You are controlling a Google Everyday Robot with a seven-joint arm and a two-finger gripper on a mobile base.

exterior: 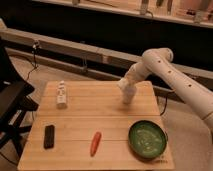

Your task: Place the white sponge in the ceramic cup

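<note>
1. At the far right part of the desk, the gripper is seen held well above the wood, the arm reaching in from the right.
2. The state of the fingers cannot be told; a pale mass at the gripper tip is noted, but whether it is the white sponge or the ceramic cup cannot be settled.
3. Neither task object is identified separately anywhere on the desk; their direction and long axis relative to the gripper are therefore left undetermined.
4. Elsewhere are recorded: a small white bottle at far left, a black block at near left, an orange carrot near centre, a green bowl at near right, all well apart from the gripper.
</note>
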